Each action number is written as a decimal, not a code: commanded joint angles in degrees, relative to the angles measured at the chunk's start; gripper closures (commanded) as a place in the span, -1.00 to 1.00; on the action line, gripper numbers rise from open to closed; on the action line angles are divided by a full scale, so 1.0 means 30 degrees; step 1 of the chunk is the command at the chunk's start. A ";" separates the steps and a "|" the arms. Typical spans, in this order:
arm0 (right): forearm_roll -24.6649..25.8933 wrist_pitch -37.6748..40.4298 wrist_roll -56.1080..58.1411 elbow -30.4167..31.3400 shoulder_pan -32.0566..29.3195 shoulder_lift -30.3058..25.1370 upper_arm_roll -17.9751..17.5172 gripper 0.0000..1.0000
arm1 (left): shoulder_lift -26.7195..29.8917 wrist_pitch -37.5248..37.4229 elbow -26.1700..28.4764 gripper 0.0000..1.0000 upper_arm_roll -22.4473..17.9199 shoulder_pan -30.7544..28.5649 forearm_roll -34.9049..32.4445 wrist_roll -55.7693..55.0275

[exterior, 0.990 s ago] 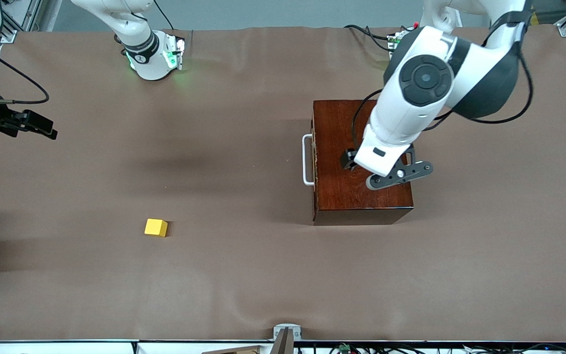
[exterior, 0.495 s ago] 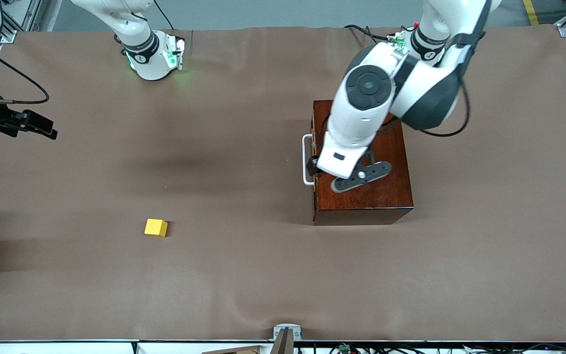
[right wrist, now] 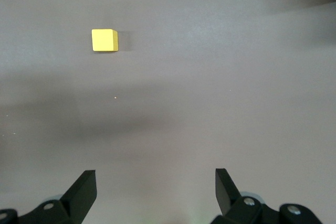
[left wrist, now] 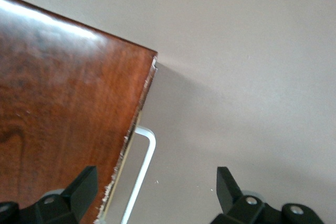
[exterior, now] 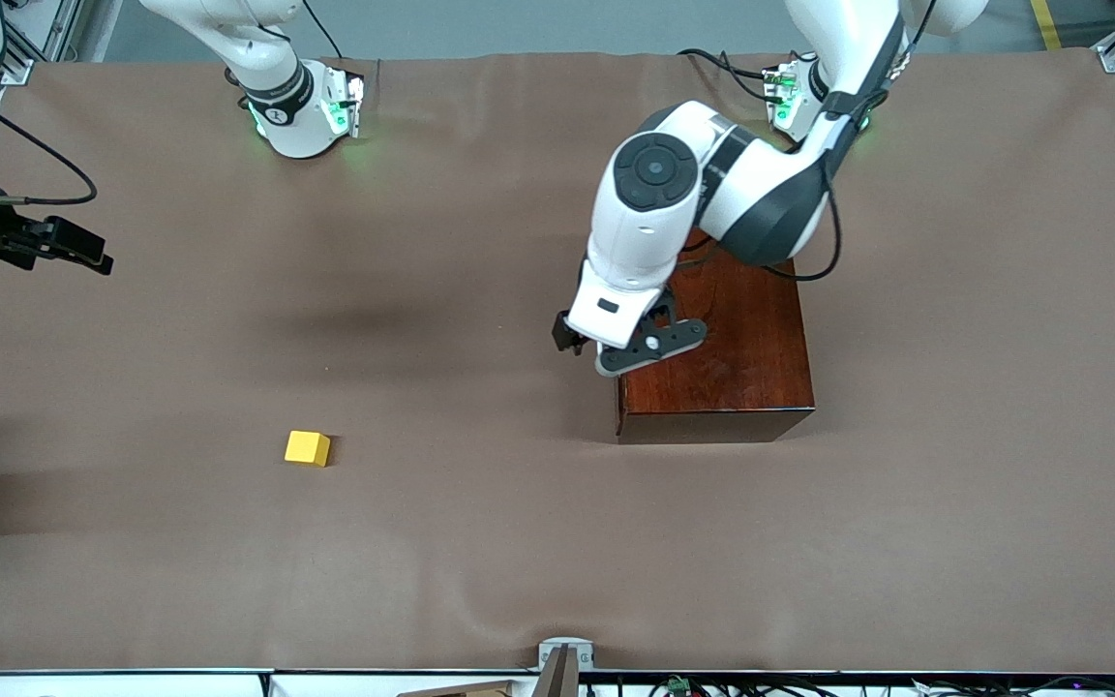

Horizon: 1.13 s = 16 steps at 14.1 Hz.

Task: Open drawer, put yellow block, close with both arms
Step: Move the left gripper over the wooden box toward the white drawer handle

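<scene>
I'm hovering the left tool (left wrist: pixel 152 195), fingers apart, over the drawer's handle (left wrist: pixel 140 174); right tool (right wrist: pixel 152 195) waiting, fingers apart; misaligned descent risks clipping the box (exterior: pixel 741 339).

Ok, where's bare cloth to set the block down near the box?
Bare cloth runs from the yellow block to the wooden box, and along the edge nearest the front camera. It is crowded at the white handle, where the left gripper hangs open. The right gripper waits, open, over bare cloth.
</scene>
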<state>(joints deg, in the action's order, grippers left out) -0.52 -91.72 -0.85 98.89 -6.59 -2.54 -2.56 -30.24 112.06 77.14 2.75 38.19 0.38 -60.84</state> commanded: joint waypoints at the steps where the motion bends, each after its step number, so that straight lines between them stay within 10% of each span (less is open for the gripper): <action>1: 0.0028 0.0074 0.0109 0.0085 -0.0441 -0.0119 -0.0290 -1.00 | -0.0438 0.0232 -0.0546 -1.00 -0.0244 0.0512 -0.0128 -0.0346; 16: 0.0028 0.0074 0.0109 0.0114 -0.0441 -0.0119 -0.0290 -1.00 | -0.1550 0.0292 -0.0547 -1.00 -0.0215 0.1918 -0.0655 0.0033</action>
<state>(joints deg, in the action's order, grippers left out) -0.52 -91.70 -0.85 98.90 -6.59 -2.54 -2.56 -33.54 112.82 76.96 2.69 43.01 -0.43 -61.00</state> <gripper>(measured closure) 0.000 0.000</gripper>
